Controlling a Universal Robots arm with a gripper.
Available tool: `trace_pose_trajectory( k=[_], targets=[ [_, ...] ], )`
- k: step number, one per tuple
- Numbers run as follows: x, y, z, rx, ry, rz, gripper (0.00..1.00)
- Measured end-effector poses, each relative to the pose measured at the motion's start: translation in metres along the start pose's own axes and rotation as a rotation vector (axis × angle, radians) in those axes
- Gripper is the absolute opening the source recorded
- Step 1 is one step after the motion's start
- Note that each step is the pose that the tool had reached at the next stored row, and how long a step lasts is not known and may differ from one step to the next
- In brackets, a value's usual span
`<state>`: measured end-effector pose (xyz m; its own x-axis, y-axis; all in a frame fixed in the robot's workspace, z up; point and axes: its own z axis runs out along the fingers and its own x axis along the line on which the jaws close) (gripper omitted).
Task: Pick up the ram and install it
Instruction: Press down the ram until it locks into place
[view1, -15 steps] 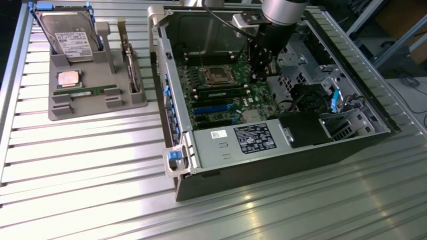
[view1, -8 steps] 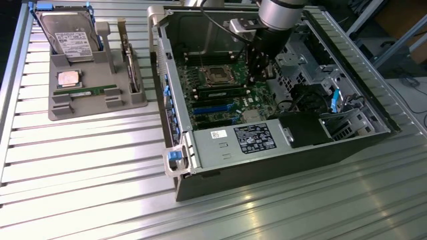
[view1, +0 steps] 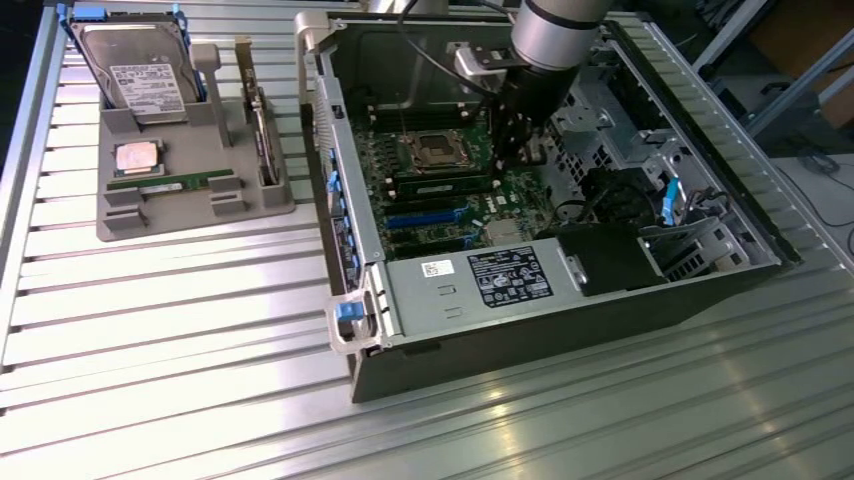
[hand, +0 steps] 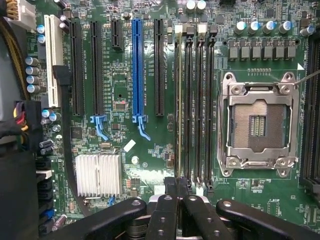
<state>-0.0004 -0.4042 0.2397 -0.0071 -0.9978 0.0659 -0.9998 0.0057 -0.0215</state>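
Exterior view has the arm (view1: 554, 35) reaching down into the open computer case (view1: 534, 200), which lies on its side on the ribbed metal tabletop (view1: 174, 350), with the pincer (view1: 514, 120) low over the motherboard (view1: 441, 195) near the memory slots. Toward the exterior view's left, a grey holder tray (view1: 187, 215) stands apart from the case and carries a hard drive (view1: 140, 70) upright at its far end, a square silver processor chip (view1: 138, 157) lying flat, and an expansion card (view1: 260, 130) standing on edge along its side nearest the case. One ram stick (view1: 167, 183), long and green, lies in the tray's groove just beside the processor chip. Wrist view looks straight down at the motherboard (hand: 150, 150), where a thin stick seen edge-on (hand: 179, 105) stands in the memory slot nearest the blue expansion slot (hand: 137, 70), with three dark slots (hand: 200, 105) beside it and the open processor socket (hand: 257, 125) past them. The pincer (hand: 176, 192) sits at the near end of that stick, its black fingers (hand: 170, 210) drawn close together over the edge, though whether they actually pinch it I cannot tell. A finned silver heatsink (hand: 98, 174) sits near the blue slot latches.
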Motion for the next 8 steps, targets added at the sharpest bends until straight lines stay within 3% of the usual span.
trace_pose_trajectory(
  k=[6, 8],
  targets=[
    [-0.0008, 0.0003, 0.0090, -0.0002, 0.0022, 0.000, 0.11],
    [-0.0010, 0.0001, 0.0067, 0.0006, 0.0004, 0.000, 0.11]
  ],
)
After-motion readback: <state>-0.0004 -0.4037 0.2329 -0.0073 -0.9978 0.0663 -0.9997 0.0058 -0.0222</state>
